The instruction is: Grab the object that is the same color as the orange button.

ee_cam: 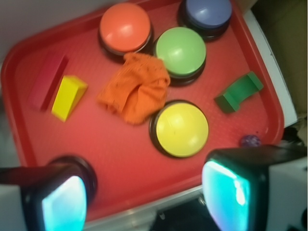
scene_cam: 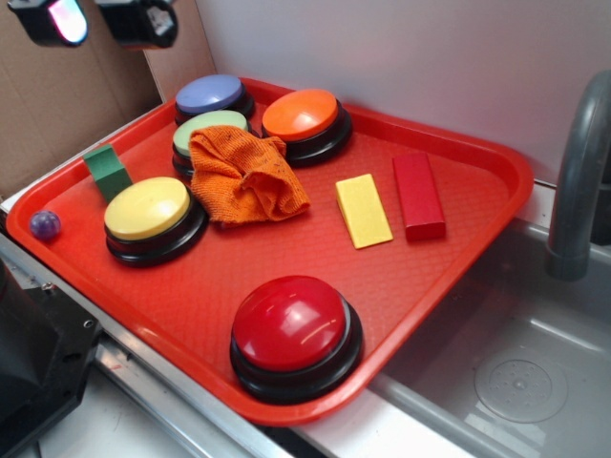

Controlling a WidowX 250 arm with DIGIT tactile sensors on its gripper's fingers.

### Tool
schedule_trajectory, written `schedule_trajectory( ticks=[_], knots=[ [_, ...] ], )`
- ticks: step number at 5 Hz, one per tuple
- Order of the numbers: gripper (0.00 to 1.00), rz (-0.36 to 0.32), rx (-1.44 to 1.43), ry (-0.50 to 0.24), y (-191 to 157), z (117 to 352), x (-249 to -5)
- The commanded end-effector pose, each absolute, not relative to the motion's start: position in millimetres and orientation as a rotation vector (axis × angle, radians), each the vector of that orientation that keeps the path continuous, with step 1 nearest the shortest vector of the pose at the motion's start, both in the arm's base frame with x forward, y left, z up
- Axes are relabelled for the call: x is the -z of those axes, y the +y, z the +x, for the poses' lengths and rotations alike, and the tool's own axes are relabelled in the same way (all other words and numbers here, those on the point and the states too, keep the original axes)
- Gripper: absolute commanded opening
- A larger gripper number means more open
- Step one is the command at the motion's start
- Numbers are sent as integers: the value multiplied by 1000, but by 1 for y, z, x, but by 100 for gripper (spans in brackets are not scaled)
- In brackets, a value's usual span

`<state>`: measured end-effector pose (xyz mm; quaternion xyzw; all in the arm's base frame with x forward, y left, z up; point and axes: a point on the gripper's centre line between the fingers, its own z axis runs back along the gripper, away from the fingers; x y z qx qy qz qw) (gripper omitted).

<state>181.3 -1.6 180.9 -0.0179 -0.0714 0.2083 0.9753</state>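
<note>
The gripper (ee_cam: 144, 197) hangs high, its two fingers spread wide apart with nothing between them. In the wrist view both fingers (ee_cam: 65, 199) fill the lower corners, each with a glowing cyan pad facing inward. In the exterior view the gripper (scene_cam: 100, 19) sits at the top left edge, mostly cut off, one pad lit pinkish; the arm itself is out of view.

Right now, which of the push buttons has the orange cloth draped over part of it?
The green button, between the blue and yellow ones. The orange cloth overlaps its front edge; the orange button and yellow button sit beside the cloth uncovered.
</note>
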Motion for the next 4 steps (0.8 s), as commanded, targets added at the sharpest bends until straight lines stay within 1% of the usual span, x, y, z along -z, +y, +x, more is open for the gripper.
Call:
schedule_trajectory(
  ticks=[1,2,4],
  knots=[
    [100,-58,-616,-209,16,216,-145],
    [100,-51,-693,-196,27,227,-124],
    [100,-55,-723,-171,36,237,-90]
  ],
)
